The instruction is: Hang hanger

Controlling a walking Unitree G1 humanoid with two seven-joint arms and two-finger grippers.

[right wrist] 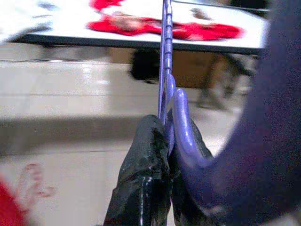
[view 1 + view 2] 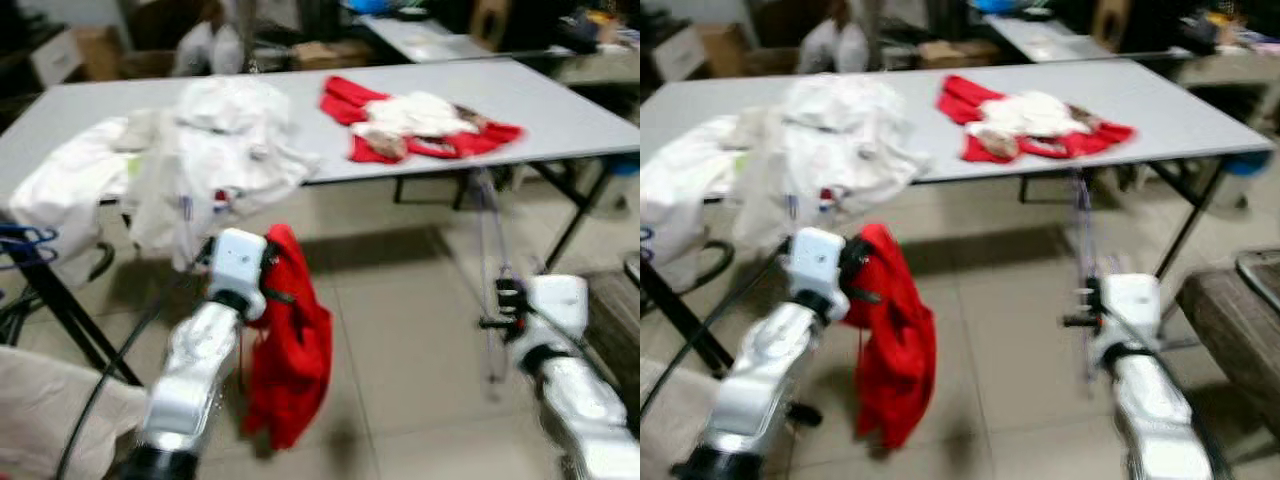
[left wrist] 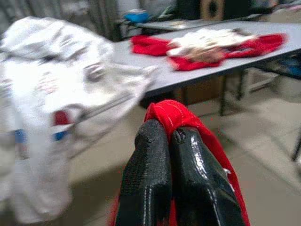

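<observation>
Two grippers are at work here, each with something pinched. The left gripper [image 3: 169, 141] has its fingers [image 3: 146, 179] pressed together on a fold of a red garment [image 2: 295, 350], which hangs limp from the grip down toward the tiled floor [image 2: 400, 330] on the near left. The right gripper [image 1: 164, 136] is on the near right, its fingers [image 1: 143, 174] clamped tight on a purple hanger [image 1: 181, 127]; the hanger's thin bar rises from the grip toward the tabletop edge (in the eye views it shows only as a faint, blurred line above the right wrist).

Farther off stands a long grey tabletop [image 2: 560, 110] on black folding legs. On its left part lies a heap of white clothes [image 2: 220, 140], part of it spilling over the near edge and hanging down. On its right part lies a red and white garment [image 2: 420, 125], spread flat and well apart from the white heap. At the far left edge some blue hangers [image 2: 25, 245] show beside more white cloth. A pale cloth [image 2: 50, 410] sits in the near left corner, and a black cable runs down past the left arm. Behind the tabletop are boxes and another table, too blurred to tell in detail.
</observation>
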